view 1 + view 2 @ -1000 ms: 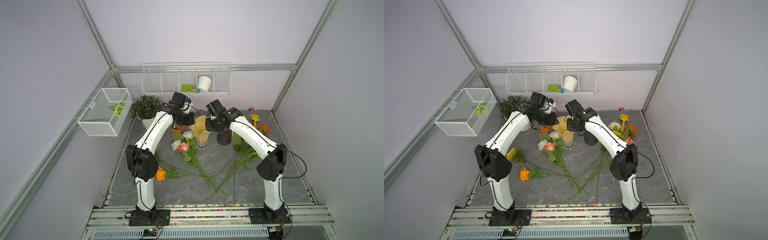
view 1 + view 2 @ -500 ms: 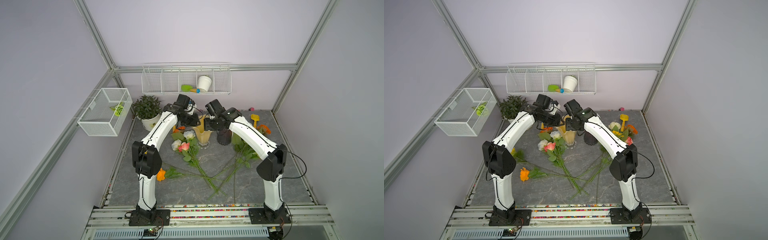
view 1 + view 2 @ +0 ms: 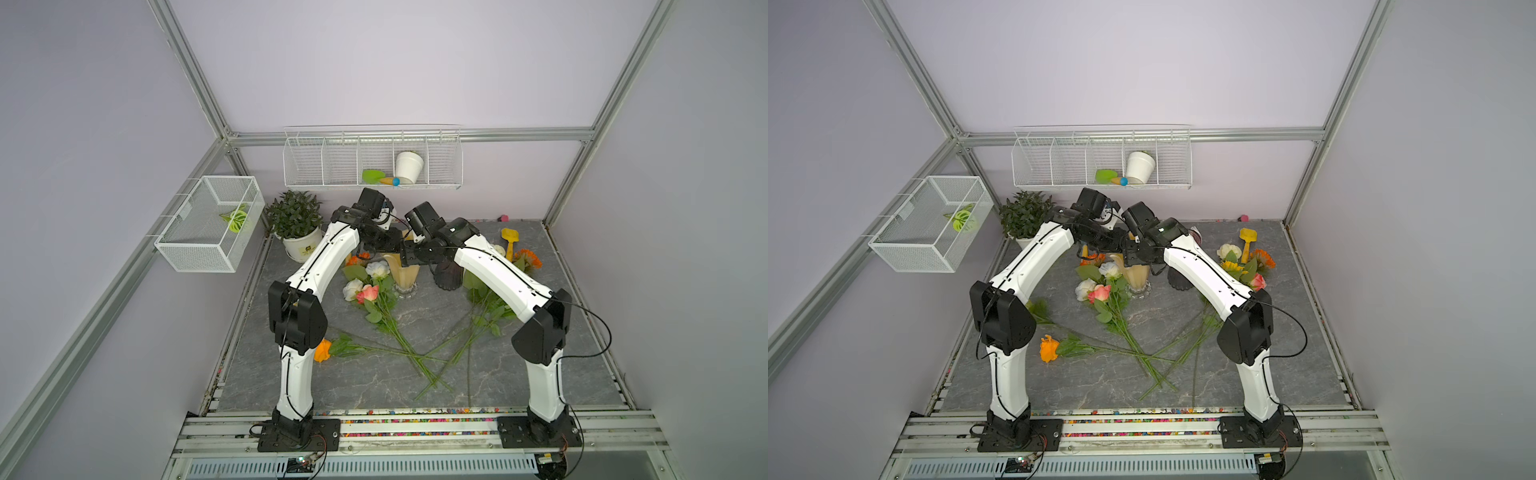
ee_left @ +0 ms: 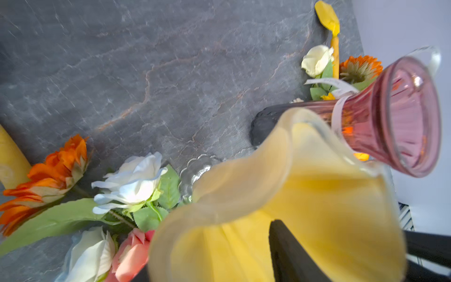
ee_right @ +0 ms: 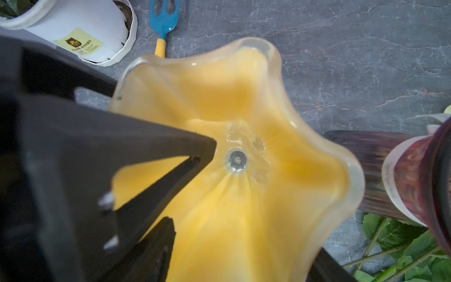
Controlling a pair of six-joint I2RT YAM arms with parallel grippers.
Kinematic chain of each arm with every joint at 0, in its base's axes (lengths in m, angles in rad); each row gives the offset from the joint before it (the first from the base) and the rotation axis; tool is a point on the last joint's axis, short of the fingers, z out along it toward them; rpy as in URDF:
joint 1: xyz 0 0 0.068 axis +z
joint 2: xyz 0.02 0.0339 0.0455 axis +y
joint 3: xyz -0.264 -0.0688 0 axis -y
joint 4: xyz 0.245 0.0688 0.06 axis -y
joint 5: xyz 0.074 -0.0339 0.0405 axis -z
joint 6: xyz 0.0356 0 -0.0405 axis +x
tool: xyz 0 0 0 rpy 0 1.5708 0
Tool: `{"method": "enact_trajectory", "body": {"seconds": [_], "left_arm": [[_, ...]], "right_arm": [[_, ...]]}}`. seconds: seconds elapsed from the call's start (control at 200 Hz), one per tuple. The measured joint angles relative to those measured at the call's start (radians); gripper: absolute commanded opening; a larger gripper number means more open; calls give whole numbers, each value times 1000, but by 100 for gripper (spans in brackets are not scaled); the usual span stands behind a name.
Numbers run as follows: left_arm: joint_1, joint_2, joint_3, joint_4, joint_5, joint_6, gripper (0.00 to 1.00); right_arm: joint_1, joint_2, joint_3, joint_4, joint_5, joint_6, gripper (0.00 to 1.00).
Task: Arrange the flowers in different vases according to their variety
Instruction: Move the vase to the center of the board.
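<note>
Grippers crowd the yellow vase (image 3: 407, 272) rim.
Your left gripper (image 4: 346, 234) and right gripper (image 5: 244, 244) both stand wide, gripping nothing; purple vase (image 3: 449, 280) just beside, flowers (image 3: 368, 293) strewn across the table (image 3: 540, 361) around.

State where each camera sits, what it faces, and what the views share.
Top views: high in front, looking down on the table; left arm and right arm whole.
Left wrist: above the yellow vase, looking into its mouth; own fingers show.
Right wrist: straight above that vase; own fingers.
Shared by all: yellow vase, purple vase.
</note>
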Motion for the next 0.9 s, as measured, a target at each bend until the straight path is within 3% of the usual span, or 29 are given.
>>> {"method": "enact_trajectory", "body": {"seconds": [0.25, 0.9], "left_arm": [[0, 8, 20, -12, -5, 11, 57], [-8, 14, 153, -30, -67, 29, 80]], "right_arm": [[2, -8, 0, -19, 39, -27, 99], [6, -23, 48, -24, 40, -45, 99]]}}
